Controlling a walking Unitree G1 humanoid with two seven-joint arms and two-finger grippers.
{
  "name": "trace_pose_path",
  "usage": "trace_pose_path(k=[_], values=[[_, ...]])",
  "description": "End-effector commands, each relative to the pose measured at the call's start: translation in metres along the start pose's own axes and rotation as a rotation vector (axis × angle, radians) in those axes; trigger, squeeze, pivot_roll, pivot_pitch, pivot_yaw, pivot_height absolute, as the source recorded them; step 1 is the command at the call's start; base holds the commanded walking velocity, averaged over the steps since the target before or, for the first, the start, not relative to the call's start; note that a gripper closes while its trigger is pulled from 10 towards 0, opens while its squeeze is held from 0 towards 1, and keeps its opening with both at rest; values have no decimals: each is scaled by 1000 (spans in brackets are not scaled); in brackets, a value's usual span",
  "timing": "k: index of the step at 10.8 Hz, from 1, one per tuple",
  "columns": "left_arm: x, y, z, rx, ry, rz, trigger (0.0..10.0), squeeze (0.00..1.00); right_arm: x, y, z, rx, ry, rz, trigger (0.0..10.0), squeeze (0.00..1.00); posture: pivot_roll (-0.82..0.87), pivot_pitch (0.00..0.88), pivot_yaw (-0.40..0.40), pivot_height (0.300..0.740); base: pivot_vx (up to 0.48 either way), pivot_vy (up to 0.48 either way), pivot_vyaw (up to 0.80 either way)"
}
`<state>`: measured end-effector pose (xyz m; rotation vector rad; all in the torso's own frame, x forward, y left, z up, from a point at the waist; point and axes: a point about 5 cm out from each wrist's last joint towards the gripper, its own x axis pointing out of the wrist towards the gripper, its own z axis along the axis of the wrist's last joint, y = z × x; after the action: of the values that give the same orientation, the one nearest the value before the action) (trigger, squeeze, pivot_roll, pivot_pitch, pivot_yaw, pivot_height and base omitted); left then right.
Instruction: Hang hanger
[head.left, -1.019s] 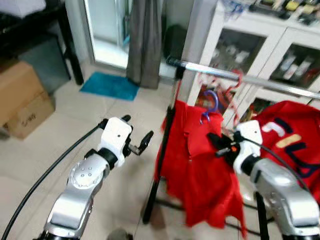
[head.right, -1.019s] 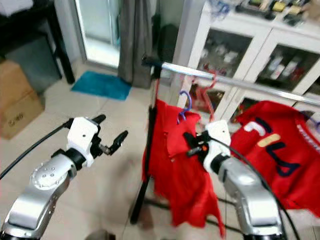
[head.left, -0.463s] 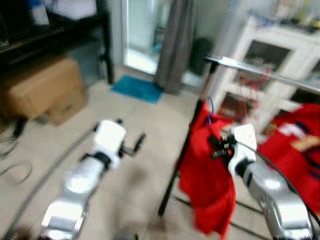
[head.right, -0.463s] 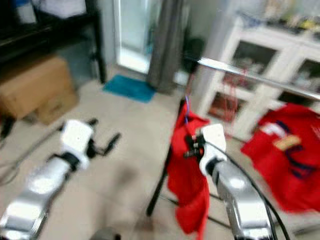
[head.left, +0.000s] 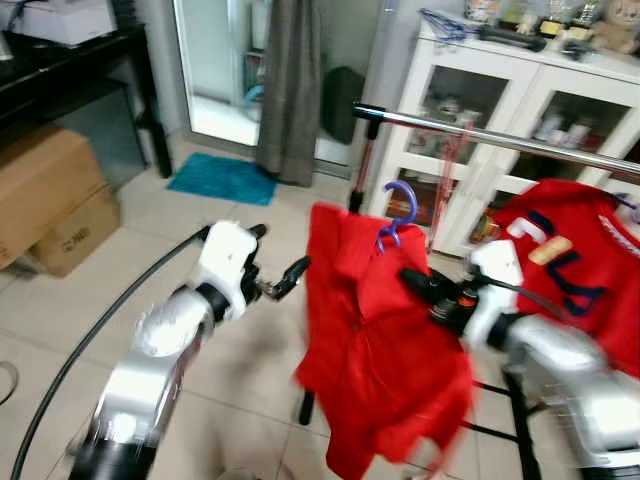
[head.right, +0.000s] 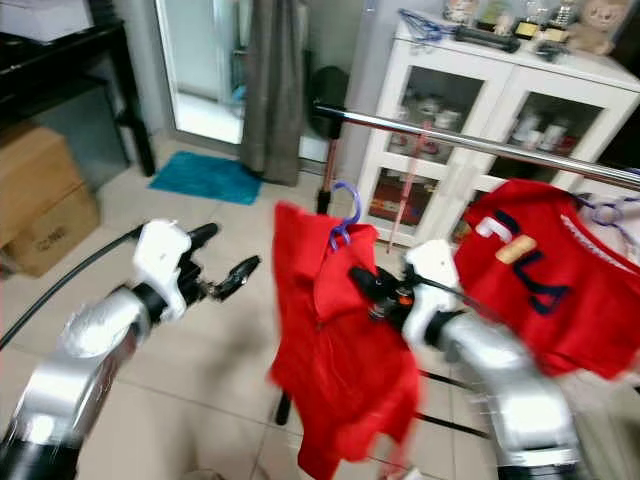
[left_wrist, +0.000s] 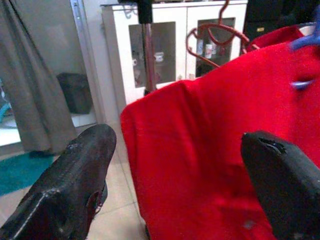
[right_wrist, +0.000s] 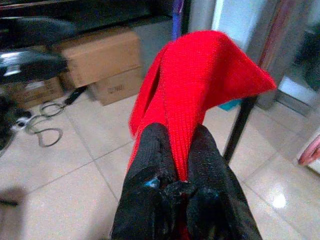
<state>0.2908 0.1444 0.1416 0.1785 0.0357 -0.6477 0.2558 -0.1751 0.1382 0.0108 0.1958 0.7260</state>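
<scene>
Cardboard boxes (head.left: 45, 205) sit against the far-left wall and a blue mat (head.left: 221, 178) lies by the doorway as the robot stands before a clothes rail in a tiled room. Its left gripper (head.left: 277, 264) is raised in front of the chest with its fingers spread and nothing between them, pointing toward a red shirt (head.left: 375, 340) on a purple hanger (head.left: 398, 212). That hanger's hook stands in the air below the metal rail (head.left: 480, 137), apart from it and not yet over it. The right gripper (right_wrist: 176, 150) is clenched on a fold of the red cloth near the shirt's shoulder, carrying garment and hanger together. Farther right, a second red shirt (head.left: 570, 275) with dark and white lettering already hangs from the rail, in front of a white glass-door cabinet (head.left: 520, 90). By my reckoning the hanging step is only starting: the right arm needs to lift until the hook clears the rail, keep the hook's opening turned toward it, then lower gently. Gripping cloth rather than the hanger itself may let the hook swing, so a slow lift seems wise.
</scene>
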Motion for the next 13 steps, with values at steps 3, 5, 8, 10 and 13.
trace_pose_path(k=[3, 5, 8, 10, 13], values=[[30, -16, 12, -55, -89, -234, 10000, 1000, -5, 9, 31, -81, -108, 153, 10000, 0, 127, 0, -87, 740, 0, 0, 0], [44, -22, 12, 19, -73, -267, 10000, 773, -2, 14, 33, -82, -125, 179, 10000, 0, 125, 0, -82, 740, 0, 0, 0], [56, -18, 7, 67, -40, -206, 7294, 0, -1, 15, 34, -76, -132, 190, 10000, 0, 126, 0, -83, 740, 0, 0, 0], [59, -11, 4, 84, -24, -123, 0, 0, 0, 15, 35, -76, -133, 194, 10000, 0, 127, 0, -86, 740, 0, 0, 0], [58, -12, 6, 63, -58, -116, 0, 0, 0, 14, 34, -79, -122, 192, 10000, 0, 127, 0, -88, 740, 0, 0, 0]])
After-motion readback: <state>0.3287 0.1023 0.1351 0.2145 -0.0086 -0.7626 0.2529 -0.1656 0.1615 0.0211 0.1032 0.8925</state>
